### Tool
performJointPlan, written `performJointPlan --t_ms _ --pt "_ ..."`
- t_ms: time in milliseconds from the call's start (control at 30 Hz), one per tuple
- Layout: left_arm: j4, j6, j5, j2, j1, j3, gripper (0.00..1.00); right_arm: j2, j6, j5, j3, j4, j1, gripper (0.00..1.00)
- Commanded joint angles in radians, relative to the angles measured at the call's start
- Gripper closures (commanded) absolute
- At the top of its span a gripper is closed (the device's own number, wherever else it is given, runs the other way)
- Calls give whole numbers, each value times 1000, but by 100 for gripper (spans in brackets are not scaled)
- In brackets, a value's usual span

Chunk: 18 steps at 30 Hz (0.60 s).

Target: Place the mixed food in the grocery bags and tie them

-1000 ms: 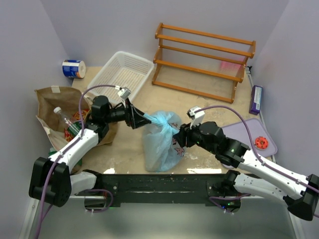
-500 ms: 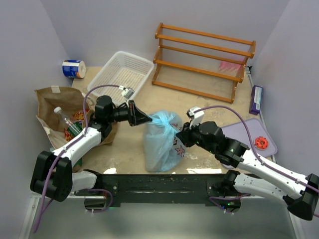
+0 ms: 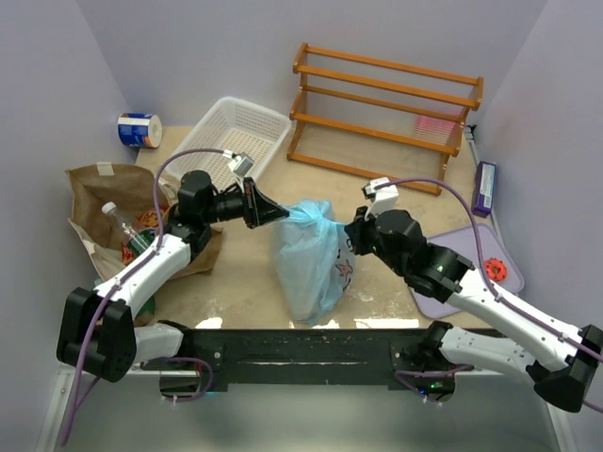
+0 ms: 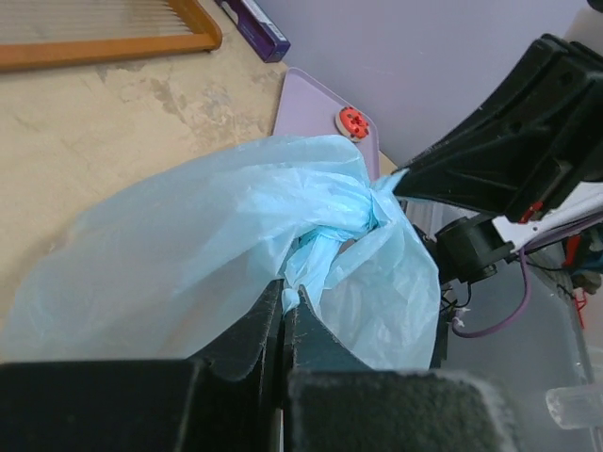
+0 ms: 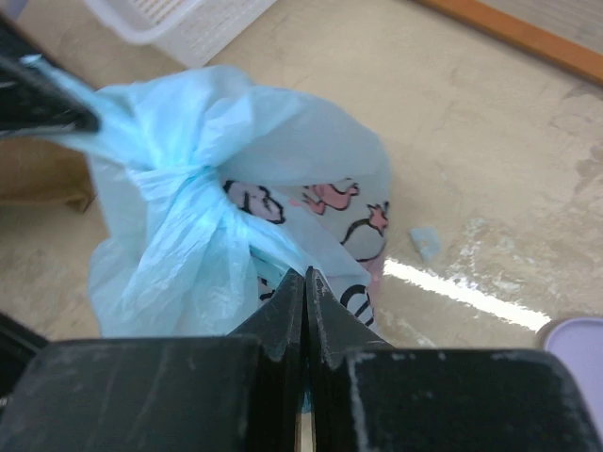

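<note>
The left claw (image 4: 283, 299) and right claw (image 5: 303, 279) have both just clamped onto the blue bag's (image 3: 309, 268) twisted tails, pulling its knot (image 5: 184, 193) taut (the brown paper bag (image 3: 94, 184) is not yet tied).

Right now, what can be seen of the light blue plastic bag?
The light blue plastic bag is thin, crinkly and translucent, with pink and dark print. It stands bulging on the table between the arms, its top gathered into a twisted knot. The left gripper is shut on one tail of the knot, the right gripper on another strand.
</note>
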Motion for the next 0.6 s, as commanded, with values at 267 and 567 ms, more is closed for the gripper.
performJointPlan --t_ms 267,567 --pt "-177 155 -76 -92 88 10 100 -3 120 -23 -97 -28 -289 100" --pt "-283 247 -135 -128 105 -2 100 -21 131 -11 -128 -62 -329 100"
